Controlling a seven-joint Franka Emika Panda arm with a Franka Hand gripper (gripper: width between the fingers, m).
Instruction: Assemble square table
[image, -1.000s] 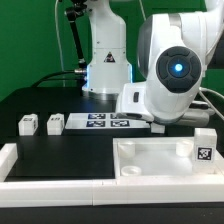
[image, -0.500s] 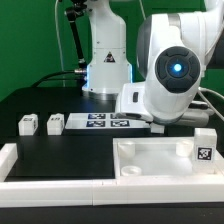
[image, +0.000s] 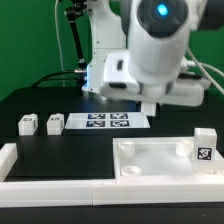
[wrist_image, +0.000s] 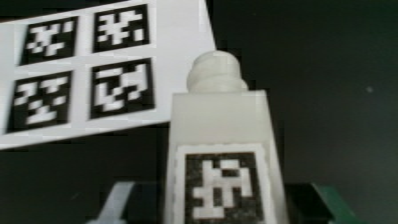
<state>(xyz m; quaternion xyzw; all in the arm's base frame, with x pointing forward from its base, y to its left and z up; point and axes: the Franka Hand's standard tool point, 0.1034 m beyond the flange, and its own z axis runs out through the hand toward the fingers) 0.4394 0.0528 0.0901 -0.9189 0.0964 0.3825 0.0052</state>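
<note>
— White plastic sits between the fingers, yes?
— Yes. In the wrist view the fingers (wrist_image: 128, 206) of the gripper (wrist_image: 222, 208) are clamped on a table leg (wrist_image: 221, 130), one finger touching each side. The tag of the leg faces the camera and its rounded tip points away from the gripper.
— What is beyond the tip?
— The marker board (wrist_image: 80, 70) lies flat on the black bench (image: 70, 150). How high the leg hangs above it I cannot tell.
— And in the exterior view?
— The arm (image: 155, 50) is over the rear part of the bench and it hides the gripper. Two loose legs (image: 27, 124) stand side by side just beside the board's end on the exterior view's left.
— Where is room for moving?
— A bare stretch of bench runs from these legs and the board toward the front edge.
— And the edges?
— White rails (image: 60, 187) run along the front edge and the edge on the exterior view's left.
— What do they hold?
— The square slab (image: 160, 165) lies inside them, close against the front rail, toward the corner on the exterior view's right, with its hollow face up. A fourth leg (image: 203, 150) stands at the slab's front corner on the exterior view's right.
</note>
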